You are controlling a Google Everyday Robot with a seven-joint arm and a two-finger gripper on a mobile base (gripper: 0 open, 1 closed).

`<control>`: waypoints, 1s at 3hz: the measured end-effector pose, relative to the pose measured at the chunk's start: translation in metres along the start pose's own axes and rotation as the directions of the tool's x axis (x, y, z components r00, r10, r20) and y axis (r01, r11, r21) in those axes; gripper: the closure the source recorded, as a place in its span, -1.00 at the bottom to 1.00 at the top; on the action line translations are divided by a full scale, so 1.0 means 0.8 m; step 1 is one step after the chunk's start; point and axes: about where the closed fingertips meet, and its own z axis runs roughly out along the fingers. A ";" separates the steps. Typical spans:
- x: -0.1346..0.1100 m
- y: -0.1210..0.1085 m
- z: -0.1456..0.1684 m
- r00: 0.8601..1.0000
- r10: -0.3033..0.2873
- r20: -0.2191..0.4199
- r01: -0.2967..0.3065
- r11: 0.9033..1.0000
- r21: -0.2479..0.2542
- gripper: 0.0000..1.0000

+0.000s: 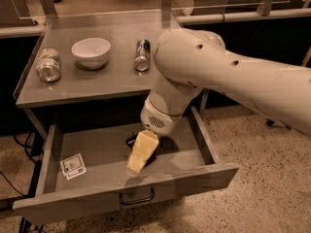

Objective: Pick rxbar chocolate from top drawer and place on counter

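Note:
The top drawer (97, 152) stands pulled open below the counter (97, 84). The rxbar chocolate (131, 141) lies in the middle of the drawer. Only a black corner of it shows at the upper left of my gripper, and a dark edge shows at the gripper's lower right. My gripper (141, 153), cream-coloured, points down into the drawer and sits right over the bar, hiding most of it. The big white arm reaches in from the right.
On the counter stand a white bowl (91, 51), a silver can on its side (48, 65) at the left, and a can lying down (142, 55). A white-and-blue square card (73, 166) lies in the drawer's left part. The loop handle (137, 198) is on the drawer front.

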 end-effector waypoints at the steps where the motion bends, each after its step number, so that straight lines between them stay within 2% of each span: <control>1: -0.009 0.004 0.022 1.000 0.003 0.007 -0.003 0.999 -0.039 -1.00; 2: -0.010 0.004 0.025 1.000 0.004 0.007 -0.004 0.999 -0.044 -1.00; 3: -0.011 -0.007 0.035 0.999 0.039 0.014 -0.039 0.998 -0.045 -1.00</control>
